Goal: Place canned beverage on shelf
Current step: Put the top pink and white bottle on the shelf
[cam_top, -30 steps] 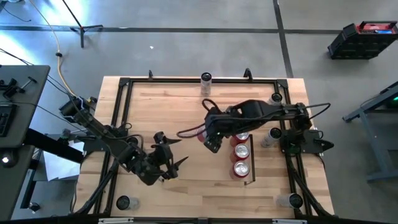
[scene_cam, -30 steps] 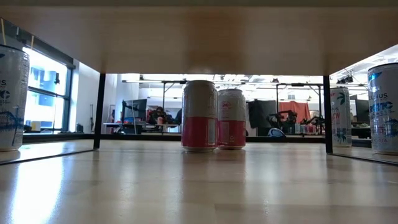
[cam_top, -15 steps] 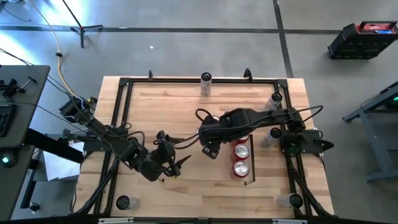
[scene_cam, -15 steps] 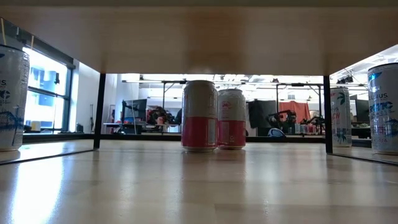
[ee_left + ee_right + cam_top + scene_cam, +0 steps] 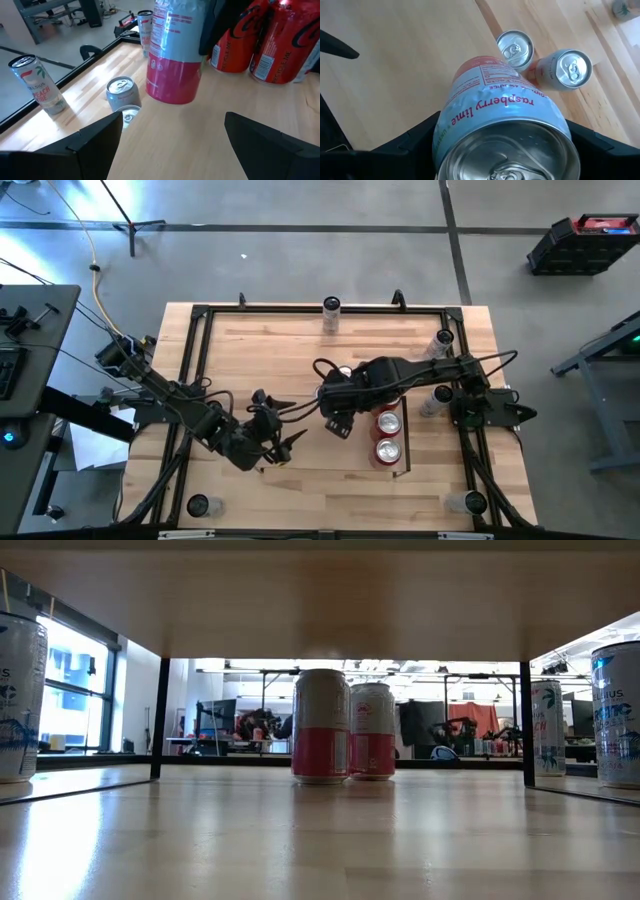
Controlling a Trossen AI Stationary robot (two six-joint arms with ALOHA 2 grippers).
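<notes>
Meanwhile the right gripper (image 5: 335, 418), jaws clamped round a pink-and-silver raspberry lime can (image 5: 502, 130), has hardly moved from its spot a second ago, close beside the red cans. It hangs over the middle of the bench (image 5: 290, 350), the can over the shelf's top board. The left gripper (image 5: 278, 442) sits where it was half a second back, jaws spread wide and holding nothing, its fingers (image 5: 90, 142) framing the held can from close by.

Counted from above: three red cans (image 5: 388, 435) stand in a row on top of the shelf. Five more cans stand around the bench's edge, one of them the peach can (image 5: 39, 84). The low view shows two pink-and-silver cans (image 5: 321, 726) side by side, unchanged.
</notes>
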